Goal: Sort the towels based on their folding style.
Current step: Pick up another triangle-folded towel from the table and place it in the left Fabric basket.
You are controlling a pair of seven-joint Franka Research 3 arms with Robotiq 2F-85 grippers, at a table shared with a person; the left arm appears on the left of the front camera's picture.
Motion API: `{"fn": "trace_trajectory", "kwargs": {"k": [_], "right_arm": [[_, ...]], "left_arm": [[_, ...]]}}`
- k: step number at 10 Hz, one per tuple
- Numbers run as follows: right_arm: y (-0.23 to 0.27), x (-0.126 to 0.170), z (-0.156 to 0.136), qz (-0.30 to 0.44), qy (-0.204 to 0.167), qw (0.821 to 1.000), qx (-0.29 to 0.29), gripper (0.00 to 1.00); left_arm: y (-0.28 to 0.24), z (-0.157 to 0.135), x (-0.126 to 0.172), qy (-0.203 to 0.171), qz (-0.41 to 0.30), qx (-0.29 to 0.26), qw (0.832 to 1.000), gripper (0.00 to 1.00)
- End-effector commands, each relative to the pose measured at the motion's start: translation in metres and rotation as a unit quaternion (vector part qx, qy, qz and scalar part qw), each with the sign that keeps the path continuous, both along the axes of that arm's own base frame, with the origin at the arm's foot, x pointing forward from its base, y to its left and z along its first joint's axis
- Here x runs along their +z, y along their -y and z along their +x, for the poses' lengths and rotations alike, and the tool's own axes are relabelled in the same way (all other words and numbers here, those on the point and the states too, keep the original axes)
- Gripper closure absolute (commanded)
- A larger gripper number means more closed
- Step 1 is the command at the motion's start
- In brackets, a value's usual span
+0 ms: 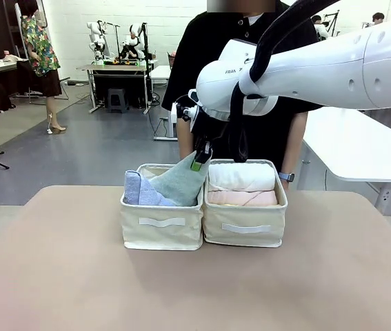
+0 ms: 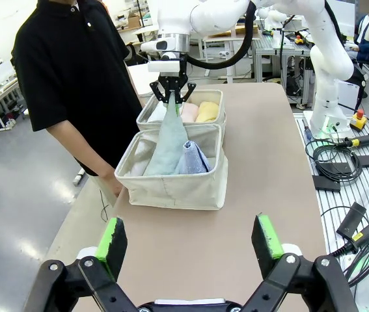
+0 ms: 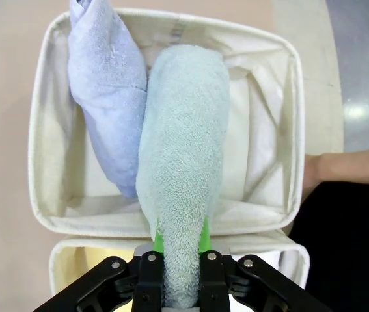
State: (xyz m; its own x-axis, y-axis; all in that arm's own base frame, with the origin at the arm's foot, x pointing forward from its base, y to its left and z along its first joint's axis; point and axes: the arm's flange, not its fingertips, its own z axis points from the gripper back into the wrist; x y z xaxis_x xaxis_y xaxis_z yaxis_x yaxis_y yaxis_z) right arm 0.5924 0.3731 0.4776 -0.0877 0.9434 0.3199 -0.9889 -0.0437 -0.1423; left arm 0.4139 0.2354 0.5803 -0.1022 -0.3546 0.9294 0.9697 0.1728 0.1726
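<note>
A table [image 1: 57, 262] with a plain tan top carries two cream fabric baskets set side by side, their adjoining walls touching, near the far edge. In the front view, the left basket [image 1: 162, 231] and the right basket [image 1: 245, 227] each show a pale strip handle on the wall facing the camera. In the left wrist view the pair stands one behind the other, toward the table edge beside the person. The rest of the visible tabletop is bare tan surface on all sides of the baskets.

Grey-green towel [image 3: 183, 162], lavender-blue towel [image 3: 106, 91], cream baskets [image 1: 162, 227]
</note>
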Motion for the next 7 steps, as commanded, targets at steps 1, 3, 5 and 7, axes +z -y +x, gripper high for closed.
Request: {"fn": "trace_trajectory", "kwargs": {"k": [1, 3, 5, 7], "right_arm": [[-0.013, -0.007, 0.009, 0.0, -0.008, 1.0, -0.001, 0.81], [-0.024, -0.015, 0.012, -0.001, -0.016, 1.0, 0.003, 0.81], [-0.032, -0.023, 0.015, 0.004, -0.027, 1.0, 0.001, 0.81], [-0.033, -0.023, 0.016, 0.007, -0.036, 0.999, -0.002, 0.81]], "left_arm": [[0.0, -0.003, -0.001, 0.0, 0.009, 0.002, 1.0, 0.0], [0.0, -0.003, -0.001, 0.0, 0.009, 0.002, 1.0, 0.0], [0.0, -0.003, -0.001, 0.0, 0.009, 0.002, 1.0, 0.0], [0.0, -0.003, -0.001, 0.0, 0.009, 0.002, 1.0, 0.0]]}}
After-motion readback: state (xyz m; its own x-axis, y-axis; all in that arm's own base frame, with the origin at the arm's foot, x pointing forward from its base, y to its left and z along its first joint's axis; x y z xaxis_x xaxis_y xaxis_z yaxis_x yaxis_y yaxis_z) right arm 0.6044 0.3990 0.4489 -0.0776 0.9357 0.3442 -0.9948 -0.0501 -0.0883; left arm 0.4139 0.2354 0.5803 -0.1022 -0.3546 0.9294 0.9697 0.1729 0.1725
